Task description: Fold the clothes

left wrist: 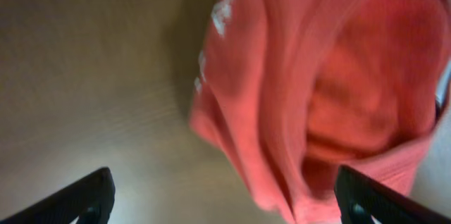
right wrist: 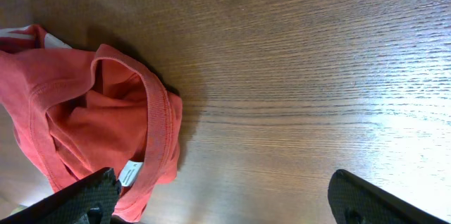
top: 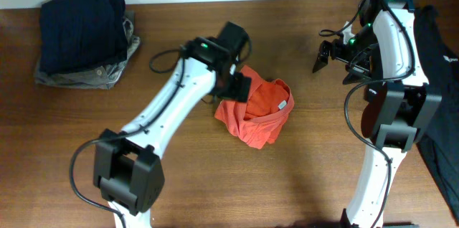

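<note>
Garment: orange-red T-shirt (top: 257, 113), one item, lying in a crumpled heap near the middle of the table (top: 301, 178), not yet folded.

Position against grippers: the left gripper (left wrist: 224, 175) hangs over the heap's upper-left edge, jaws spread wide with nothing clamped; cloth lies beyond and to the right of its fingertips. The right gripper (right wrist: 224, 176) is also spread wide and empty, over bare wood, well apart from the heap, which lies towards the left arm's side. The left arm is clearly the nearer.

Axis: the heap is compact; no dependable long axis, hem or sleeve line can be read.

Identifiable parts: ribbed collar (right wrist: 158, 111) and white neck tag (right wrist: 129, 172) face the right gripper; white lettering (left wrist: 222, 13) is only partly seen.

Obscured: the left wrist covers the heap's upper-left corner from overhead; the left wrist view is blurred; sleeves cannot be made out.
</note>
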You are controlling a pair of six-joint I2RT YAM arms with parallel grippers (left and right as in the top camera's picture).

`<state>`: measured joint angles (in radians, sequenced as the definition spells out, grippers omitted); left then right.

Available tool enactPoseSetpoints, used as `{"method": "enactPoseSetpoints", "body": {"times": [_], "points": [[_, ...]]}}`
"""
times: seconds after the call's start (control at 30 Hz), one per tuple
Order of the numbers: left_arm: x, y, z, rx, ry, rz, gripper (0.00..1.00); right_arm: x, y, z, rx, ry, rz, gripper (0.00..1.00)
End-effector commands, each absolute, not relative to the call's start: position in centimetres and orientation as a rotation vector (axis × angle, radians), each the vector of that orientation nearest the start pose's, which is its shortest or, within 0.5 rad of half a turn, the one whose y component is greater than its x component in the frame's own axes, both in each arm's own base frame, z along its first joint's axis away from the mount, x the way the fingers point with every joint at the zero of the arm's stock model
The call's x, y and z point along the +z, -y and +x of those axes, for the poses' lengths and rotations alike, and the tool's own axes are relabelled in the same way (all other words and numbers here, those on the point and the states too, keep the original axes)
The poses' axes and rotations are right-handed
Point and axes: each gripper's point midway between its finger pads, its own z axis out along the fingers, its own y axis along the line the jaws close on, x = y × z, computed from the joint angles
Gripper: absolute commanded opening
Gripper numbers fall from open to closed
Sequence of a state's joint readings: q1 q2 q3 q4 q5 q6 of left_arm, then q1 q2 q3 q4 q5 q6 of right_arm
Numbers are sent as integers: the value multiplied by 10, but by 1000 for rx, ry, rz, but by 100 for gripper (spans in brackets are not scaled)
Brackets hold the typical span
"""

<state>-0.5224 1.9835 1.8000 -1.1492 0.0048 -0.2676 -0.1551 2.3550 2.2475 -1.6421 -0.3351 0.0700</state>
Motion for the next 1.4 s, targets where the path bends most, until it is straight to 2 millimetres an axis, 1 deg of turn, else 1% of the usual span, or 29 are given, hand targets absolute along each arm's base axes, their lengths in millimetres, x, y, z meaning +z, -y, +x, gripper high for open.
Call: {"method": "enactPoseSetpoints", "body": {"times": [0.0,0.07,0.17,0.23,0.37,0.47,0.53,0.6,0.67,0.73,0.83,1.0,1.17,1.27,1.37], "points": [[118,216,396,-223,-2869,506,99,118,3,417,570,-3199,364,99],[109,218,406,-310,-2859,535,99,118,1,416,571,-3203,360,99],[99,229,411,-557,-2819,667,99,118,-4,415,572,-3210,296,99],[94,231,414,-692,-2788,707,99,118,-8,415,573,-3213,275,99],[87,224,424,-854,-2715,765,99,118,-16,415,571,-3219,240,99],[79,218,430,-948,-2698,739,99,118,-21,415,569,-3221,207,99],[68,220,430,-1017,-2704,721,99,118,-24,415,568,-3220,198,99],[54,226,425,-1121,-2711,721,99,118,-25,415,568,-3222,192,99],[41,231,420,-1177,-2730,717,99,118,-26,415,569,-3225,193,99],[31,237,413,-1237,-2739,727,99,118,-26,414,570,-3228,195,99],[26,244,406,-1325,-2722,744,99,118,-26,413,570,-3231,195,99],[18,247,400,-1352,-2747,744,99,118,-26,413,570,-3232,196,99],[8,249,381,-1384,-2804,784,99,118,-26,413,570,-3232,195,99],[1,258,372,-1396,-2822,814,99,118,-26,413,570,-3232,196,99],[-1,272,363,-1412,-2823,861,98,118,-26,413,570,-3232,196,99]]}}
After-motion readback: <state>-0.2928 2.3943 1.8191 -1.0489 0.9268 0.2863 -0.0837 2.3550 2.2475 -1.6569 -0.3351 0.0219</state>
